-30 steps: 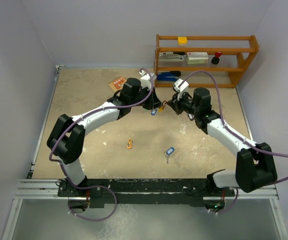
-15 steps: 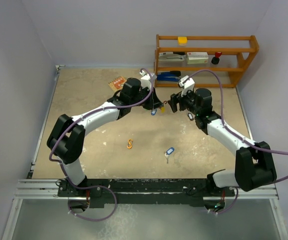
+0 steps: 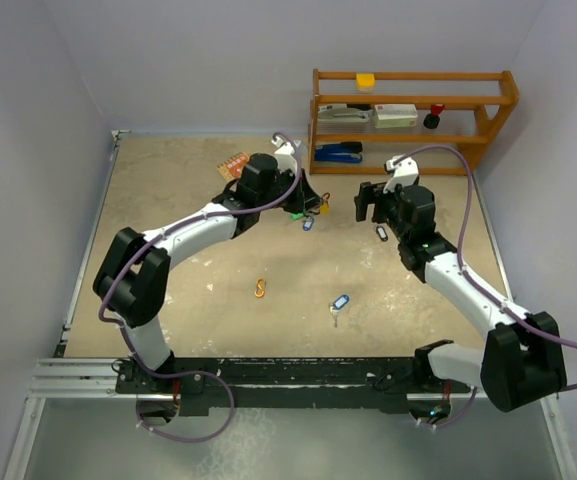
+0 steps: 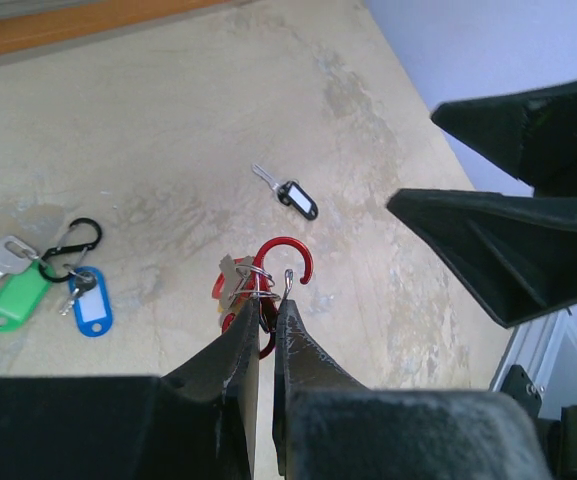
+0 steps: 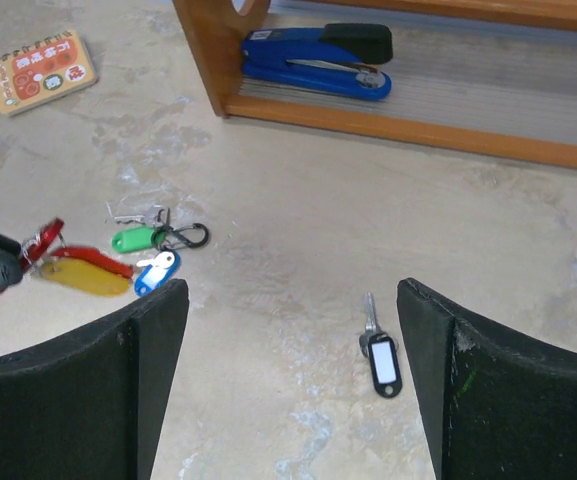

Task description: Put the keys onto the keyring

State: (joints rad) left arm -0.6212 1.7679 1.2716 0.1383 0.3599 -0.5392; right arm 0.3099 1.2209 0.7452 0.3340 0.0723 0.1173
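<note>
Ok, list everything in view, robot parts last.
shelf: one, wooden, far right.
stapler: one, blue, bottom shelf.
block: one, yellow, top shelf.
middle-shelf items: several, unclear.
notebook: one, orange, left of shelf.
red clip: one, held, yellow tag beside it.
black clip: one, lying beside green-tagged key and blue-tagged key.
black-tagged key: one, alone, right of the clips.
loose blue-tagged key: one, near centre.
orange clip: one, near centre.
left gripper: one, black, shut on red clip.
right gripper: one, black, open, holding nothing.

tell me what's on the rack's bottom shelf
A blue stapler lies at the shelf's left end. The rest looks bare, though a cable covers a strip of it in the top view.
</note>
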